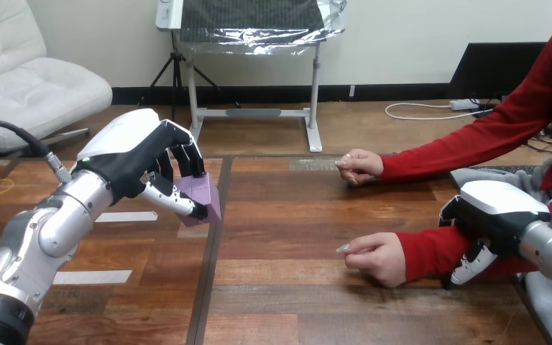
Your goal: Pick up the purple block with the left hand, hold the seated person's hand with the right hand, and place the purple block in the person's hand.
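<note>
The left hand has its fingers curled round the purple block, held over the left part of the wooden counter. The right hand lies against the red sleeve behind the person's nearer hand; whether it grips cannot be told.

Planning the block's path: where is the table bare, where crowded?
Bare: the table between the purple block in the left hand and the person's far hand and near hand. Crowded: the right side, where the right hand sits by the person's forearm.
</note>
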